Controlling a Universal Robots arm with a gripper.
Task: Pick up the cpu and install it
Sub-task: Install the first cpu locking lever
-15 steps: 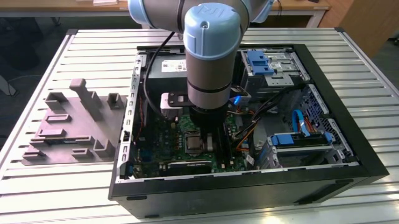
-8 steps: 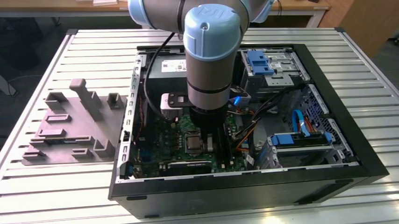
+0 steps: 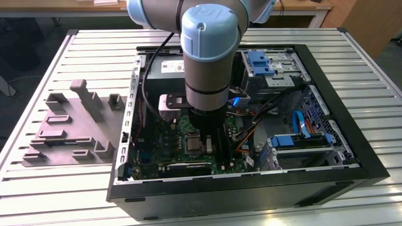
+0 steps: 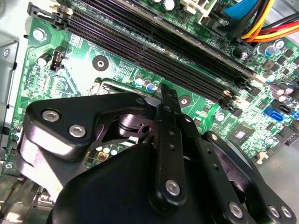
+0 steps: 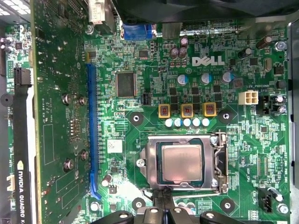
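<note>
cpu [image 5: 181,161]: lower centre of first wrist view, lying in socket frame [image 5: 148,163] on motherboard [image 5: 224,70].
my claw [image 4: 163,91]: above it, grip state — shut, holding nothing.
risk: skewed seating could bend contacts, I judge.

cpu [image 5: 182,161]: showing pale silver inside the socket frame
motherboard [image 5: 224,84]: showing green around the cpu
slot [image 5: 92,126]: showing blue on the motherboard

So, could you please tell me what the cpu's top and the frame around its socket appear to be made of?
The cpu seems to have a metal lid with a dull, brushed silver finish: it gives a soft, even sheen. The socket frame looks like brighter bare steel, with sharper glints and shiny screws at its corners. Neither can be confirmed by look alone.
</note>
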